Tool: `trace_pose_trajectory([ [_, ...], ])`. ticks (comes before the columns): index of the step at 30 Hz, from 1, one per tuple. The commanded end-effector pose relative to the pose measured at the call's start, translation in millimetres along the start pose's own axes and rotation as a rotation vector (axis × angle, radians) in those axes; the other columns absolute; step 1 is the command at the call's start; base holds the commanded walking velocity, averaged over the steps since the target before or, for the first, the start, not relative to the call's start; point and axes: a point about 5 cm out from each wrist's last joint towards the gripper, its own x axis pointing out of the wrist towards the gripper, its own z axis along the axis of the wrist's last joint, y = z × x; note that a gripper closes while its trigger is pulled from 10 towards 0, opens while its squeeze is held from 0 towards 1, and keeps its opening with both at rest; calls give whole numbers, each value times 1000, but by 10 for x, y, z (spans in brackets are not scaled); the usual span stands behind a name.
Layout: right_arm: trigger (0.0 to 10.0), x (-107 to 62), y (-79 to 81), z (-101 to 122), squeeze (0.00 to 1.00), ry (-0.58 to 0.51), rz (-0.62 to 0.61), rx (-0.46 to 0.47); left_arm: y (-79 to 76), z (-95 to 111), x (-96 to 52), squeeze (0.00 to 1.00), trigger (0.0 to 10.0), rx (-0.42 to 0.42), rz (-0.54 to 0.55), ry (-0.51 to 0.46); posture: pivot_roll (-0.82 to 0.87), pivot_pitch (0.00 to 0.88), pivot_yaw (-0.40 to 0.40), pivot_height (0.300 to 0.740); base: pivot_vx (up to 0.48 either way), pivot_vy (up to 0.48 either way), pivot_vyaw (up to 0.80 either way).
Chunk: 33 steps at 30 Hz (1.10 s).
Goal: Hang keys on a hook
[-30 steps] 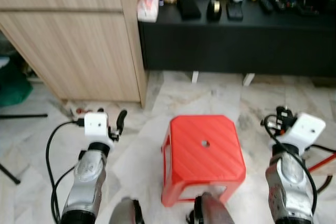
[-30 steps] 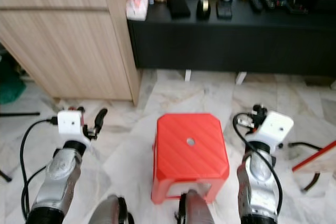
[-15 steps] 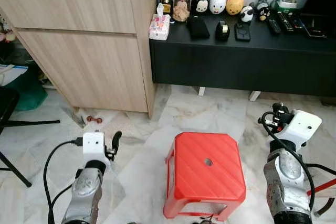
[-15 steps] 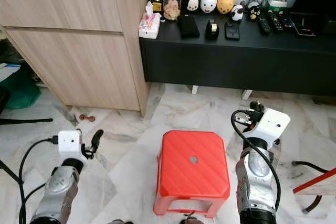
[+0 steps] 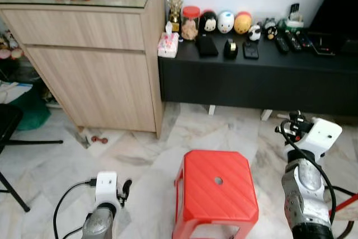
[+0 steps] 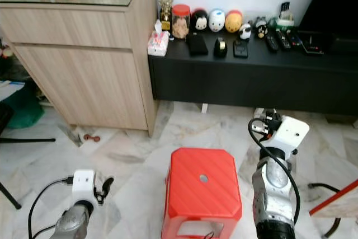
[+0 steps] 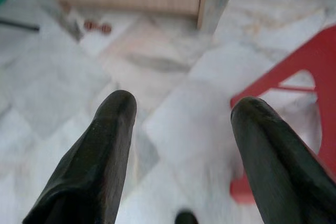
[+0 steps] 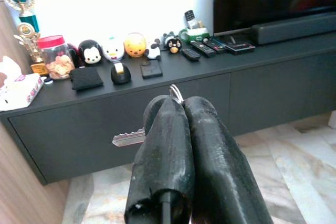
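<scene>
Two head cameras look forward and down from above, sharing a red stool, wooden cabinet and black console. The left wrist camera faces the floor closely; the right wrist camera faces the console.

Silver keys projecting sideways at frame centre, being pinched between closed right gripper fingers.

White marbled tile floor carries a red plastic stool, a light wooden cabinet and a long black low sideboard.
</scene>
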Motion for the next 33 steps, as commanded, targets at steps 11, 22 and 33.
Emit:
trace_pose_trajectory([
  [11,10000,-9,-20,-76,0,28,2,7,-31,-344,-129,0,10000,16,-2,137,-70,0,-36,740,0,0,0],
  [22,10000,28,-25,-77,0,36,10,-1,-149,-429,-180,0,10000,41,-31,156,-65,10,-44,740,-264,0,0],
  [33,10000,-7,-19,-128,0,52,9,3,-177,-406,-176,0,10000,34,-20,136,-56,40,-37,740,-329,0,0],
])
